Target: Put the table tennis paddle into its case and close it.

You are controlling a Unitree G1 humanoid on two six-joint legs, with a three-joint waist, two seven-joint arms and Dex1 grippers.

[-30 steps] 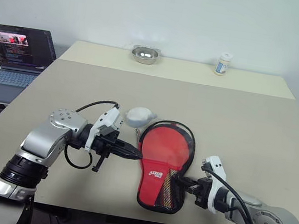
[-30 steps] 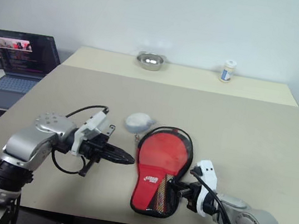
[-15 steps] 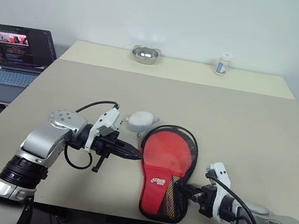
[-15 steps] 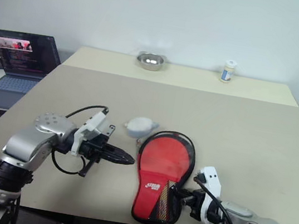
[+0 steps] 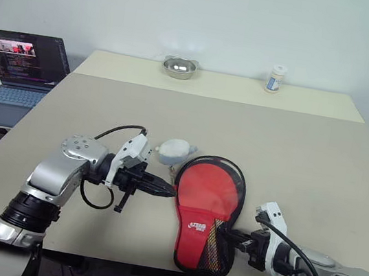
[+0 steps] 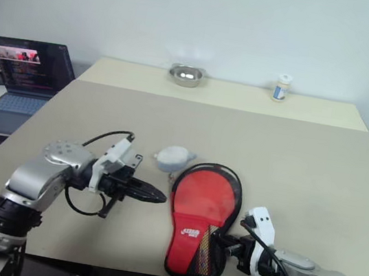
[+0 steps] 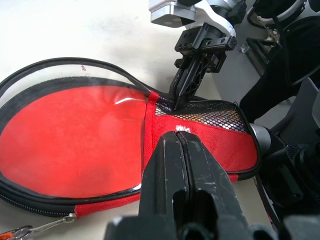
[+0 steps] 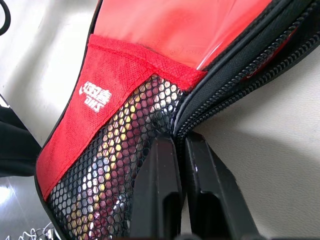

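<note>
Lying near the table's point(image 5: 320, 158) front edge, our case point(image 5: 207, 211): right gripper point(image 5: 233, 240) pinches its mesh end; left gripper point(image 5: 166, 190), fingers closed, hovers beside its rim.

red fabric case point(image 5: 207, 195), black mesh pocket point(image 8: 117, 165)

The case point(image 5: 207, 209) lies between both grippers, charm point(image 5: 174, 149) seemingly behind it

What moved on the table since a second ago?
The red paddle-shaped fabric case slid toward the table's near edge, drawn back by the right gripper at its mesh end. The white fluffy charm shifted slightly. The left gripper stayed shut at the case's rim; steel bowl and white bottle stayed put.
</note>
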